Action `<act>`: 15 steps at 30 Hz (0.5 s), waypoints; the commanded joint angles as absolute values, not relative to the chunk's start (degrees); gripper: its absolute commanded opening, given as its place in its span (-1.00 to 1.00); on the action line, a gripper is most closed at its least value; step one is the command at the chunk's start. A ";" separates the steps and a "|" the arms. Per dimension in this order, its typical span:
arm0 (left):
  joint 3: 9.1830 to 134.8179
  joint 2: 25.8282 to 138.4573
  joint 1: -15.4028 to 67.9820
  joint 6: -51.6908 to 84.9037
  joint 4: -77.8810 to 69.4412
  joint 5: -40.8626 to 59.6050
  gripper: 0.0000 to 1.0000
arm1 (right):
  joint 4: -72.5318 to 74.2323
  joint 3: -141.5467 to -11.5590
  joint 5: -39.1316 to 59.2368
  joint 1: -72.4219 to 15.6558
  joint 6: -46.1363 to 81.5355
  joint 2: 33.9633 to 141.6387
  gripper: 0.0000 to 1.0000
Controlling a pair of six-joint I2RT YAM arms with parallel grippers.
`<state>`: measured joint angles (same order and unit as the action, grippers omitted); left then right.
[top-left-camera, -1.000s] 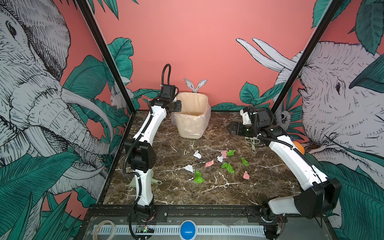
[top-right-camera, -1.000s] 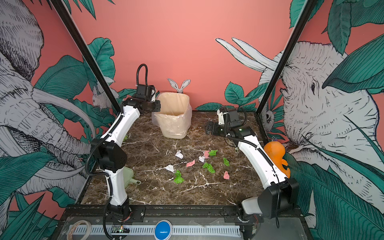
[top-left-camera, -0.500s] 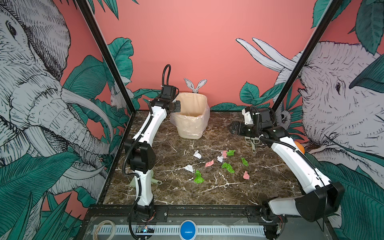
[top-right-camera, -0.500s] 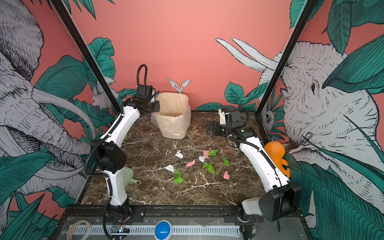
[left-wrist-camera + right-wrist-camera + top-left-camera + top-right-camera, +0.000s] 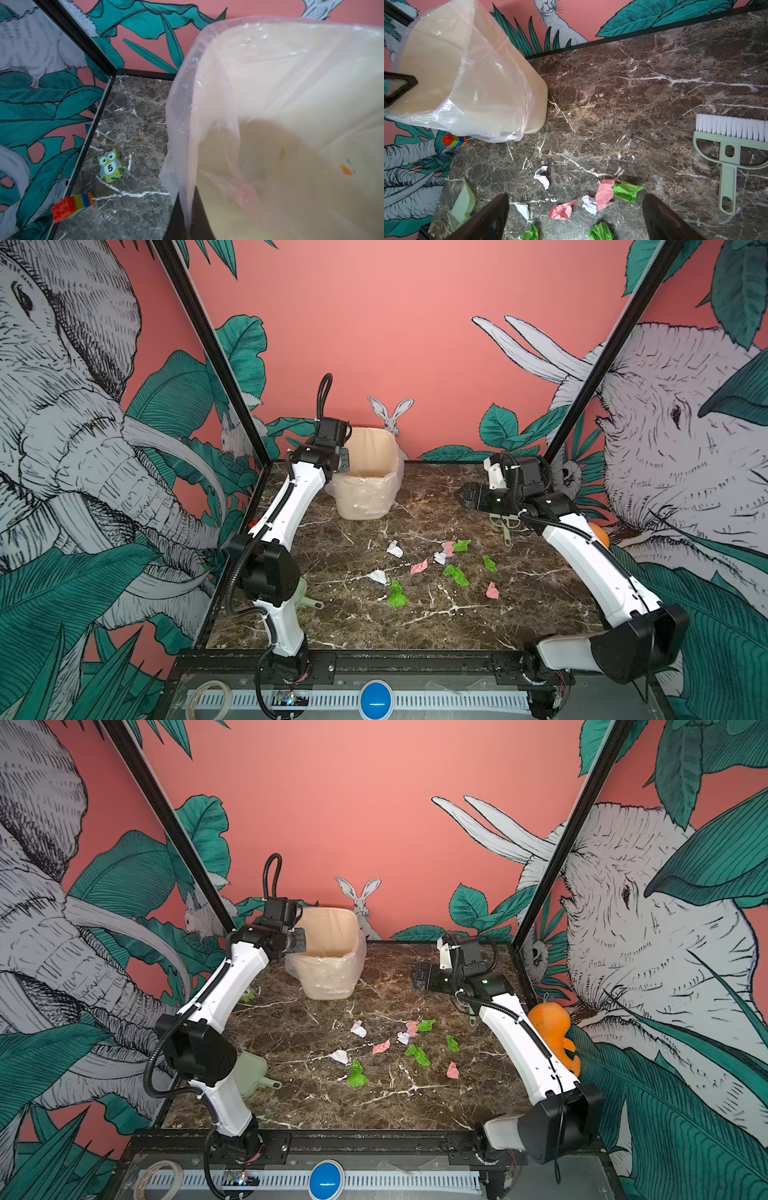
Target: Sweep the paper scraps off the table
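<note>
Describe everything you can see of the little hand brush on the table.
The brush is pale green plastic with a row of white bristles, an open-framed head and a straight handle ending in a hanging slot. It lies flat on the marble table, apart from the paper scraps. Nothing grips it.

Left pincer (image 5: 344, 459) now tight on the bin (image 5: 365, 493) rim; bin farther left than before.

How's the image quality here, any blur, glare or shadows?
Left wrist view: the liner close up is soft with small glints; the owl is sharper. Right wrist view: the jaws of the right gripper are dark and blurred; the scraps are crisp with soft shadows. In both top views: even light, no harsh glare, frame posts splaying outward.
</note>
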<state>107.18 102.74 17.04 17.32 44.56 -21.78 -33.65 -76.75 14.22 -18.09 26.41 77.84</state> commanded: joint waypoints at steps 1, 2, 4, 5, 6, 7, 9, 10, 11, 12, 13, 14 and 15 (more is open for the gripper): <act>103.42 96.02 16.14 22.58 44.96 -26.47 -1.00 | -32.71 -76.90 14.94 -17.93 27.07 77.28 0.98; 101.87 94.84 15.96 23.68 44.71 -26.49 -1.00 | -32.70 -76.99 15.02 -17.93 27.08 77.35 0.98; 99.24 92.82 15.75 25.44 44.46 -26.60 -1.00 | -32.87 -77.18 15.19 -17.93 26.96 77.57 0.98; 98.14 91.93 15.74 26.42 44.56 -26.60 -1.00 | -33.00 -77.31 15.29 -17.93 26.82 77.61 0.98; 97.18 91.20 15.72 27.24 44.93 -26.39 -1.00 | -33.26 -77.43 15.36 -17.93 26.64 77.69 0.98; 96.36 90.54 15.74 28.09 45.28 -26.36 -1.00 | -33.46 -77.56 15.34 -17.93 26.49 77.82 0.99; 94.55 89.02 15.75 29.75 45.99 -26.11 -1.00 | -33.66 -77.61 15.45 -17.93 26.32 77.70 0.99; 93.84 88.34 15.74 30.37 46.20 -25.93 -1.00 | -33.73 -77.61 15.40 -17.89 26.28 77.70 0.98; 92.85 87.63 15.79 31.07 46.32 -25.59 -1.00 | -33.76 -77.61 15.48 -17.93 26.29 77.70 0.99; 91.98 86.93 15.79 31.73 46.40 -25.37 -1.00 | -33.75 -77.61 15.52 -17.93 26.24 77.70 0.98; 91.22 86.34 15.73 32.33 46.33 -24.99 -1.00 | -33.76 -77.61 15.63 -17.93 26.30 77.78 0.98; 90.34 85.77 15.73 32.86 46.07 -24.43 -1.00 | -33.75 -77.61 15.80 -17.91 26.20 77.83 0.98; 89.67 85.37 15.75 33.25 45.92 -24.18 -1.00 | -33.71 -77.61 15.77 -17.93 26.28 77.84 0.98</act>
